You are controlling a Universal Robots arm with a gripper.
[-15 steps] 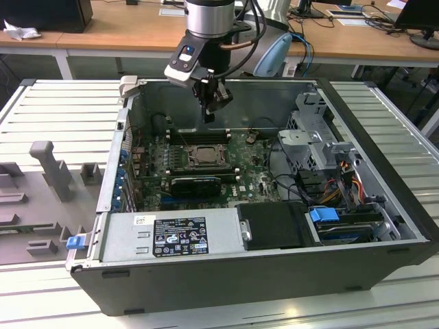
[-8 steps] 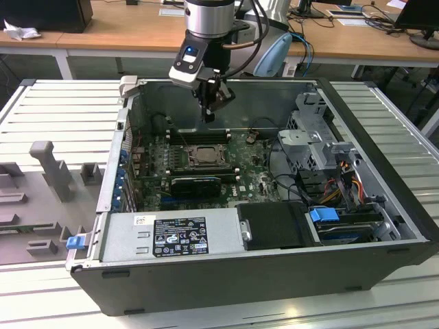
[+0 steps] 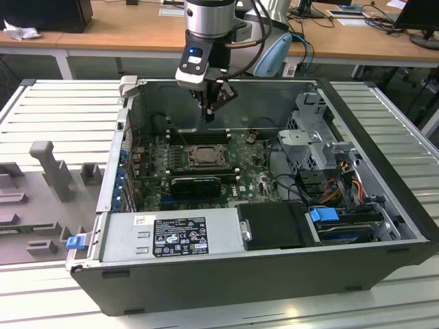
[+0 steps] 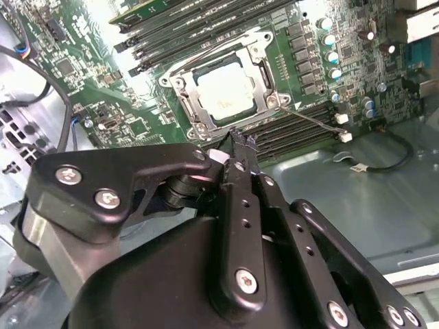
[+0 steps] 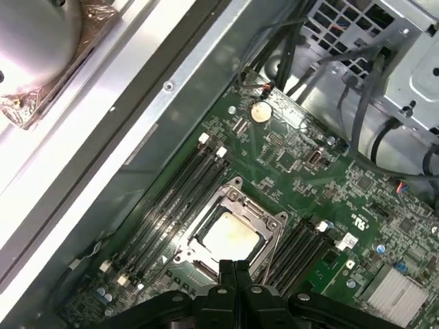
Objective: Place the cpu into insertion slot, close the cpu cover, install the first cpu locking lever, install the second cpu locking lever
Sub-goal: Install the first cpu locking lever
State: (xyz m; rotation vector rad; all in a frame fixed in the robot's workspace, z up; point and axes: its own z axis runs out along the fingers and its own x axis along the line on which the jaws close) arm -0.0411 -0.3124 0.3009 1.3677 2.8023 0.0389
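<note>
The cpu [image 4: 230, 92] [image 5: 230, 236] lies flat in the motherboard socket, its pale metal top showing. Around it, the cpu cover [image 4: 264, 77] [image 5: 269, 221] is down, framing the chip through its square window. A thin wire locking lever [image 4: 312, 118] [image 5: 269, 255] angles out from one corner of the socket. My gripper [image 3: 209, 115] [image 4: 240, 142] [image 5: 234, 269] hangs above the socket's edge, apart from it. Its black fingers are pressed together and hold nothing. In the exterior view the socket [image 3: 204, 155] lies just below the fingertips.
The open computer case [image 3: 226, 274] lies on a slatted metal table. Memory slots [image 5: 185, 185] flank the socket. A power supply [image 3: 175, 236], a drive cage [image 3: 312, 140] and loose cables [image 3: 346, 178] fill the exterior view's right and front. Grey fixtures [image 3: 48, 171] stand at its left.
</note>
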